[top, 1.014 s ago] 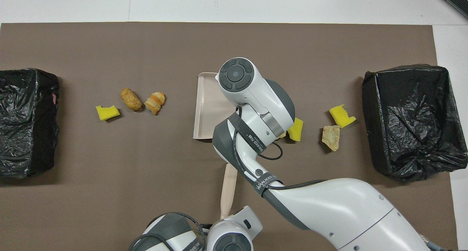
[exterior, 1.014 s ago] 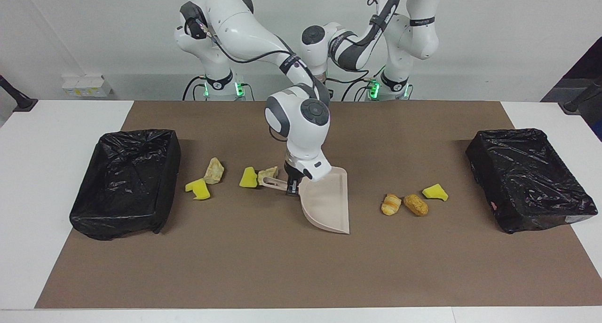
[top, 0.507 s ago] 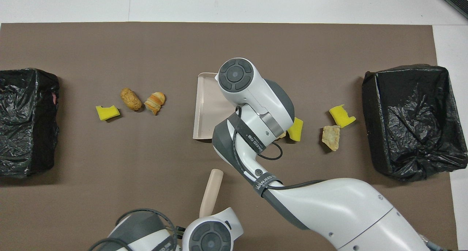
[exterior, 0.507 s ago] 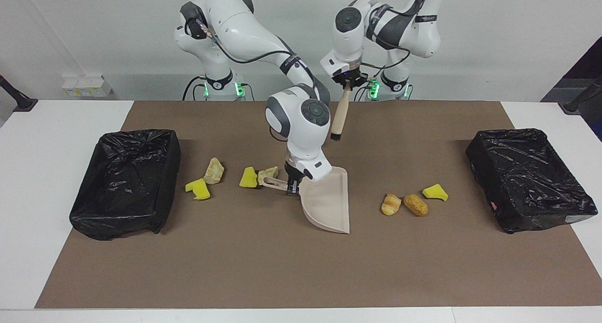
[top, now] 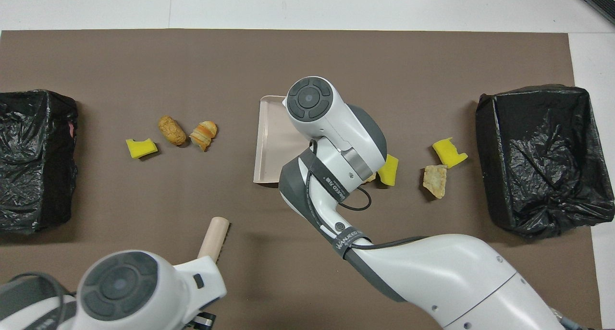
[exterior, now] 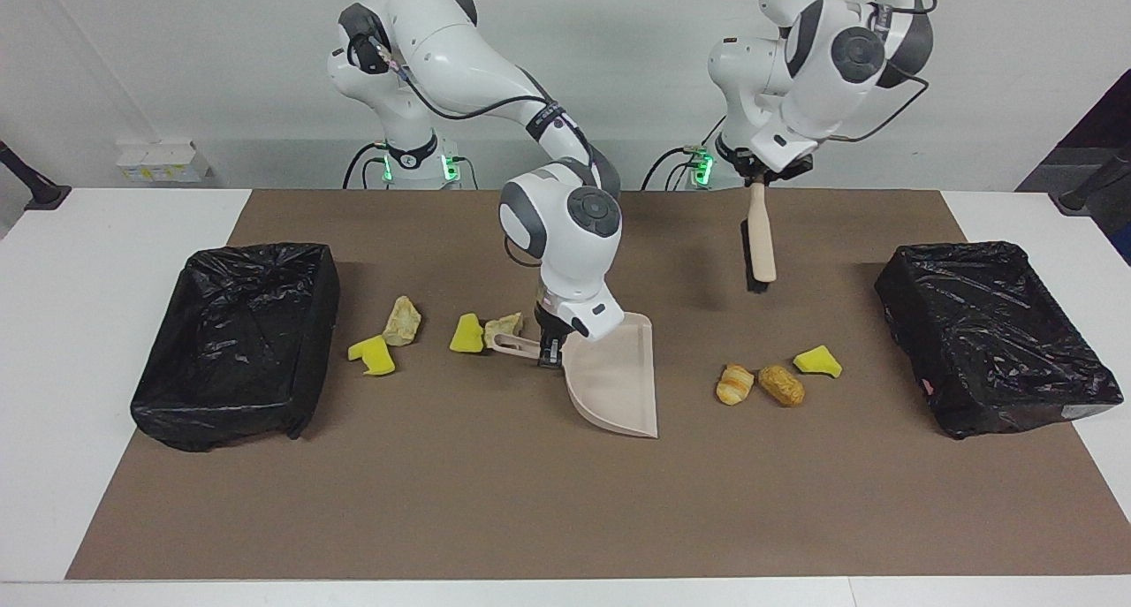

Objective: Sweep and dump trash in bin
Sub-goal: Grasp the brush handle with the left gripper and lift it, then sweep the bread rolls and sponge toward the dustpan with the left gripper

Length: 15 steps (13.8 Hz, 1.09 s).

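My right gripper (exterior: 550, 352) clamps the dustpan (exterior: 616, 379) handle, mouth toward the bread rolls (exterior: 760, 383); my left gripper (exterior: 762, 177) grips the brush (exterior: 758, 240) on my side of them, ready to sweep.

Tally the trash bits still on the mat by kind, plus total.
Yellow sponge chunks: 3
Beige stone-like lumps: 2
Bread rolls: 2
Total: 7
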Motion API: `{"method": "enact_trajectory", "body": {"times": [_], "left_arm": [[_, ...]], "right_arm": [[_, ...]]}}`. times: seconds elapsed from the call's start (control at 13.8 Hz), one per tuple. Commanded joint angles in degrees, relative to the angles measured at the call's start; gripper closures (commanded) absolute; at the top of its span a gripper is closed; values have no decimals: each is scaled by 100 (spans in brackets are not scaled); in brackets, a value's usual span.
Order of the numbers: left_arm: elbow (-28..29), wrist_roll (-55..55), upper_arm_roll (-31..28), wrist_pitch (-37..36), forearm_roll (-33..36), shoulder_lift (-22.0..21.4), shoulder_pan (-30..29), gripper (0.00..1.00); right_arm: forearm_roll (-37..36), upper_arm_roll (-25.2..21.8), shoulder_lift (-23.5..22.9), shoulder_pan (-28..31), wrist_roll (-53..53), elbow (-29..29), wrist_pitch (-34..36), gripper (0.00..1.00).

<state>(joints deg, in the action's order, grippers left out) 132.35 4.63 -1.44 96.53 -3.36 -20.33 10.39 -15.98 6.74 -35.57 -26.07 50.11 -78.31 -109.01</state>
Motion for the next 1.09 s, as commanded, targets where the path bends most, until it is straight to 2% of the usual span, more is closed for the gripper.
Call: {"method": "enact_trajectory", "body": {"times": [0.0, 0.14, 0.29, 0.36, 0.58, 0.8, 1.01], "left_arm": [[-1216, -76, 91, -3, 204, 1177, -572, 100], [-1754, -85, 91, 59, 475, 1671, -941, 100], [-1800, -77, 91, 426, 923, 2092, -960, 100], [-1792, -76, 91, 672, 925, 2277, -986, 100], [-1556, -190, 99, 998, 908, 2332, -1162, 100], [-1098, -182, 117, 1701, 550, 2350, -952, 100], [-949, -217, 135, 1773, 215, 2315, -636, 100]], "right_arm": [[-151, 46, 68, -38, 184, -193, -121, 100], [-151, 47, 76, -38, 192, -228, -138, 100], [-151, 47, 77, -38, 210, -228, -138, 100], [-151, 47, 68, -38, 262, -228, -121, 100], [-195, 38, 85, -64, 316, -228, -42, 100], [-195, 38, 103, -73, 307, -237, -24, 100], [-195, 47, 103, -73, 254, -237, -15, 100]]}}
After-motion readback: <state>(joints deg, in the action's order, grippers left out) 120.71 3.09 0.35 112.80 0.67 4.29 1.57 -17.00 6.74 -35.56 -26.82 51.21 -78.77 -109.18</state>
